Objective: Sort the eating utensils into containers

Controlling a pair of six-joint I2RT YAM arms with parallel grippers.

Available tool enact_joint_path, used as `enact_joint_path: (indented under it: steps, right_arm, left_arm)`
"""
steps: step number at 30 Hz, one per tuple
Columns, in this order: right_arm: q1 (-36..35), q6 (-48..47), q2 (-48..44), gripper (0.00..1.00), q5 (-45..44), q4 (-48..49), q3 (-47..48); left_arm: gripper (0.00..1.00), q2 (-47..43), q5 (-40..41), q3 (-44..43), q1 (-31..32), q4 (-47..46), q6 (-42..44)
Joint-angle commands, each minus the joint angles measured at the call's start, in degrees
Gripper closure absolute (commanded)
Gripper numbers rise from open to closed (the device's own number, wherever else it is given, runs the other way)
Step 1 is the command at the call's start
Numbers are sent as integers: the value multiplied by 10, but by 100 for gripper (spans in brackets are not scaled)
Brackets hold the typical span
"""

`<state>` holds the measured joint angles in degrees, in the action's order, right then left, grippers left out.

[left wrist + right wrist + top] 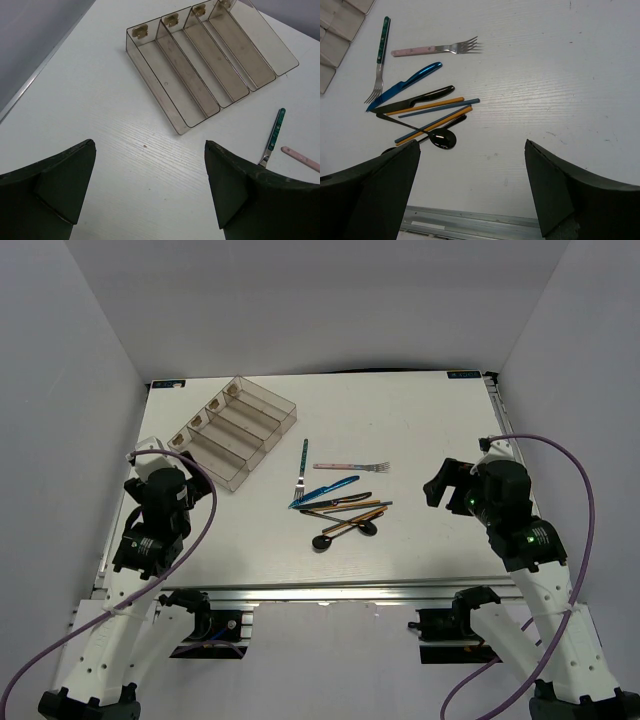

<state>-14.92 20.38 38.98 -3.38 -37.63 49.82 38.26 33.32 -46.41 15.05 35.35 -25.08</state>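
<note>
Left gripper (150,175): hanging wide open and holding nothing, over the table (430,420) near the tray's near-left end.
Right gripper (470,185): hanging wide open and holding nothing, right of the pile.
Tray (172,85): lying angled at far left, its four compartments lying side by side.
Utensils (340,502): lying loose mid-table, right of the tray.
Far pieces: teal fork (382,45) and pink fork (420,50) lying apart.
Near pieces: blue knife (412,79), chopsticks (427,106) and black spoon (443,138) lying crossed.
</note>
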Motion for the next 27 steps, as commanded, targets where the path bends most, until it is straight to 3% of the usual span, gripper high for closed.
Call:
enact_joint_path:
  steps: [1,11,15,18,20,24,27]
  right_arm:
    - [-1,-2,-1,11,-15,2,26]
    - [-2,-3,-3,11,22,12,23]
    - [-1,0,-4,11,57,26,12]
    - [-1,3,4,11,74,26,9]
    - [-2,4,6,11,81,26,4]
    - [-2,6,6,11,66,23,0]
    - [-1,10,5,11,39,12,-1]
  left_arm:
    - [2,0,-14,3,-4,-10,4]
    - [2,20,-19,-5,-4,-7,6]
    - [2,66,-75,-32,-4,-23,14]
    - [2,158,-141,-99,1,-20,8]
    - [2,267,-184,-145,29,-7,7]
    - [2,438,-137,-274,127,30,14]
    - [2,558,-163,-363,140,45,19]
